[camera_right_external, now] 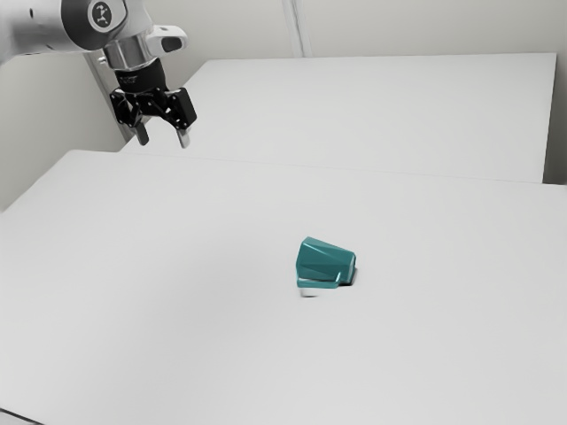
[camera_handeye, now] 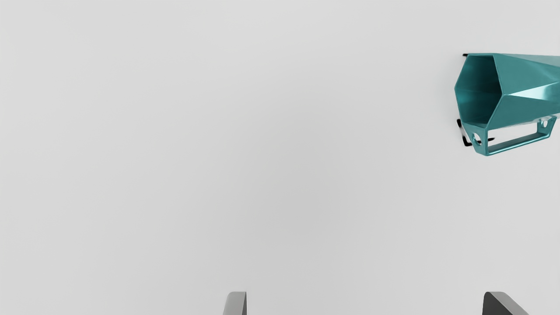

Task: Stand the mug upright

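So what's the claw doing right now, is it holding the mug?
Claw: open, holding nothing; the teal faceted mug lies on its side, away from it.

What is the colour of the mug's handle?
The handle is teal, seen best in the wrist view.

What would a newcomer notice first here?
The teal mug, lying on its side on the pale table, its hexagonal mouth and angular handle plain in the wrist view. Next, the open black gripper, well away from it, up toward the exterior view's upper left.
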`<state>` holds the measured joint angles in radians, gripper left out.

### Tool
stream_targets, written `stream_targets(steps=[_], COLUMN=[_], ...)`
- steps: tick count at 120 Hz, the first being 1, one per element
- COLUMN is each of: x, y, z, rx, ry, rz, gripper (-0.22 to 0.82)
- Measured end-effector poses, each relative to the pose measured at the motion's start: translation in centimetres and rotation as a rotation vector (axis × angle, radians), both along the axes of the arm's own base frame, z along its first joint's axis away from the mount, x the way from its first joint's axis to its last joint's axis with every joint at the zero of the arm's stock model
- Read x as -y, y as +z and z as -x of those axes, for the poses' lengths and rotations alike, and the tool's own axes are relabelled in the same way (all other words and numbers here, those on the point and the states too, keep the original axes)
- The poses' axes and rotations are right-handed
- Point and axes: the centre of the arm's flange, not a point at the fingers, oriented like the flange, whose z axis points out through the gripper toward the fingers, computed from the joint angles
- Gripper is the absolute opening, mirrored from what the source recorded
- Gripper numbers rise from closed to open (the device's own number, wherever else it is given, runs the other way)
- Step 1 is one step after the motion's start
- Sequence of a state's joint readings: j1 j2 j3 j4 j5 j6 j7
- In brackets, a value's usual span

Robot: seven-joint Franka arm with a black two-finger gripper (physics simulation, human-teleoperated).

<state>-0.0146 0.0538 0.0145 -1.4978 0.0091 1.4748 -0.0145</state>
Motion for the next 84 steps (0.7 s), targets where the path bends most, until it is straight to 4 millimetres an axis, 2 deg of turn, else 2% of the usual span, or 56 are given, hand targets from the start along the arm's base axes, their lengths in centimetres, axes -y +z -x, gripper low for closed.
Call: stream_targets(steps=[34, 44, 54, 84], x=[0.7, 0.9, 1.2, 1.5], y=[0.1, -0.8, -2.3, -9.4], z=[0.0, -0.1, -0.4, -1.5], rx=[0.006, 0.009, 0.021, 0.087], ry=[-0.003, -0.001, -0.005, -0.010], rz=[0.019, 0.049, 0.097, 0.345], gripper=[0.59, 0.59, 0.59, 0.59])
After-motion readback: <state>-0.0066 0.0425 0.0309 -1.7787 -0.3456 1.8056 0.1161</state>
